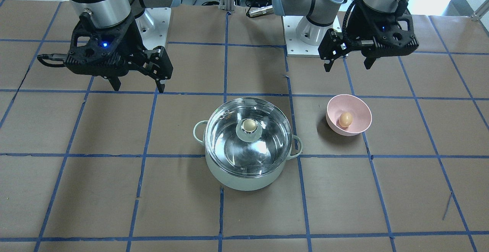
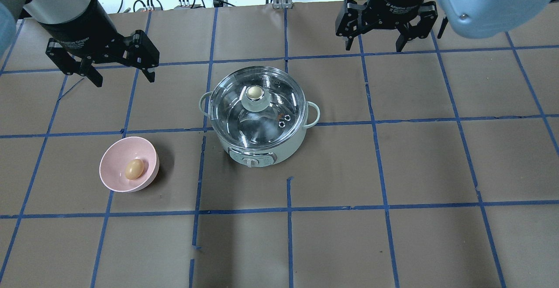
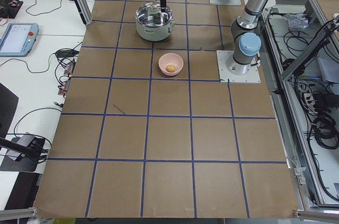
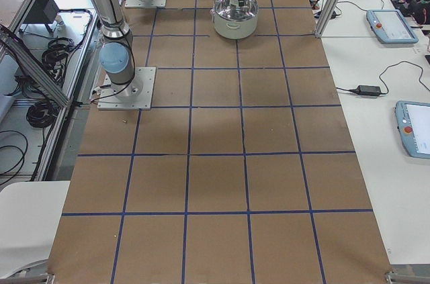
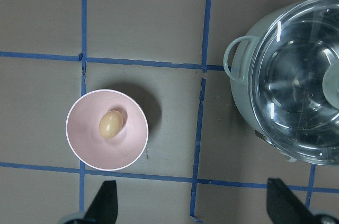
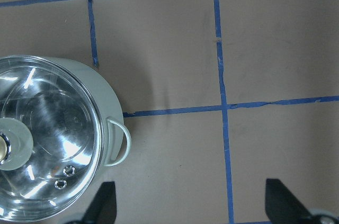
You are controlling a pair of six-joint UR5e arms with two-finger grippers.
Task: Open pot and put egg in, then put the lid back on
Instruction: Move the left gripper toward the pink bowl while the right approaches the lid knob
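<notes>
The pale mint-green pot (image 2: 279,152) stands mid-table with the clear glass lid (image 2: 236,104) sitting on it, its brass-capped knob (image 2: 254,92) upright. The tan egg (image 2: 134,168) lies in a pink bowl (image 2: 114,154) to the pot's left in the overhead view. My left gripper (image 2: 124,78) hovers open and empty, beyond the bowl. My right gripper (image 2: 374,46) hovers open and empty, beyond and to the right of the pot. The left wrist view shows the egg (image 5: 110,124), the bowl (image 5: 85,144) and the lid (image 5: 296,86). The right wrist view shows the pot's wall (image 6: 108,113) and the lid (image 6: 47,113).
The table is brown paper with a blue tape grid (image 2: 375,122). The arm bases (image 1: 305,34) stand at the robot's edge of the table. Cables and devices (image 3: 21,36) lie on benches beside the table.
</notes>
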